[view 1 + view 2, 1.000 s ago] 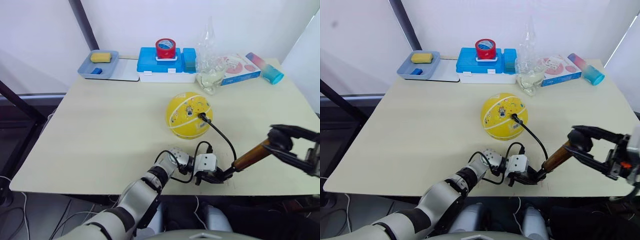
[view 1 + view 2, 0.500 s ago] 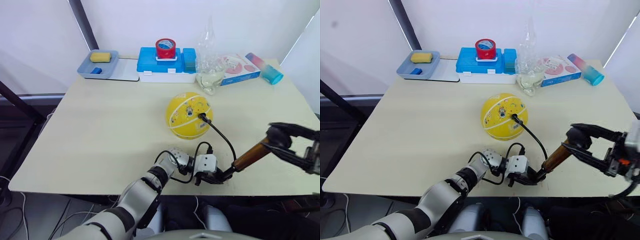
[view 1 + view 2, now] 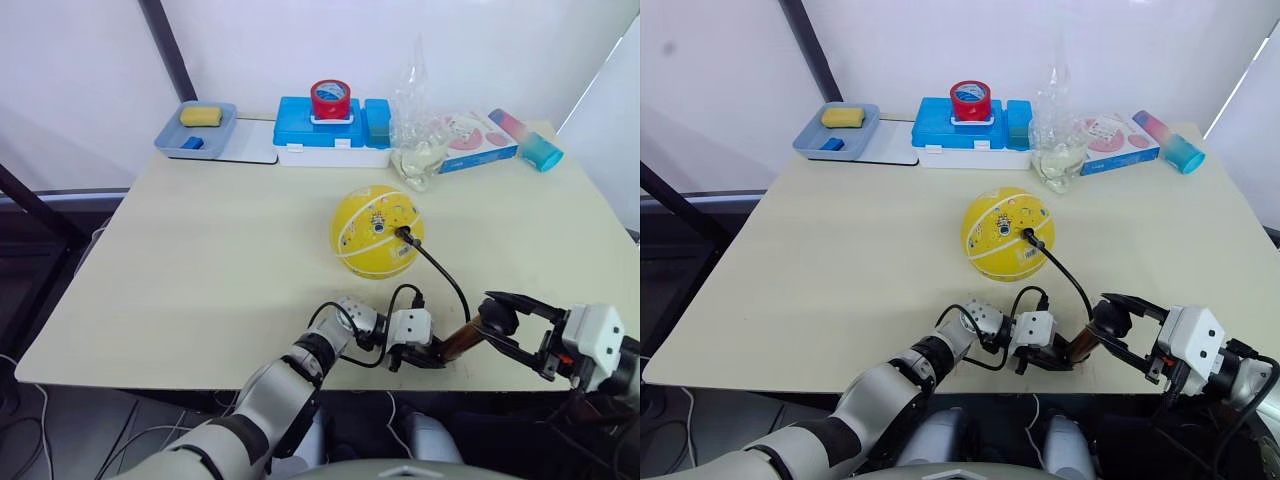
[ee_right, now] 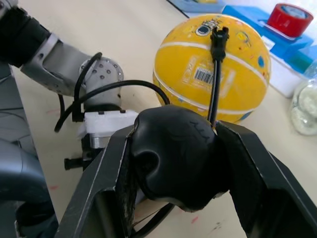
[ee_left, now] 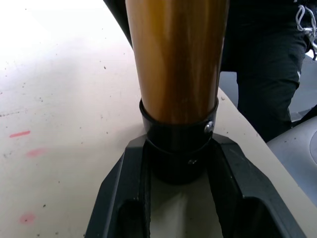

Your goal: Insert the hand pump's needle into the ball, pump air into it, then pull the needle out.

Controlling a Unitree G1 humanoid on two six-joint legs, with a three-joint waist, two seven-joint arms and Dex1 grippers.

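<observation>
We see the ball sitting round on the table, a little right of centre. The needle is seated in the ball's valve on its upper right face, and the thin black hose arcs from it toward the near table edge.

The hand pump lies tilted close to that near edge, right of the ball and well apart from it. Little of its gold-bronze tube shows between the two grippers. We see the left gripper closed around the pump's black lower end cap; in the left wrist view both fingers press against the cap, with the tube rising straight out of them.

The right gripper clamps the black T-handle at the pump's upper end. In the right wrist view its two fingers bear on either side of the handle, and the ball and hose stand just past it.

Along the far edge of the table we note a grey tray holding a yellow sponge, a blue box with a red tape roll on top, a clear plastic bag, a flat printed package and a blue-and-pink cylinder.
</observation>
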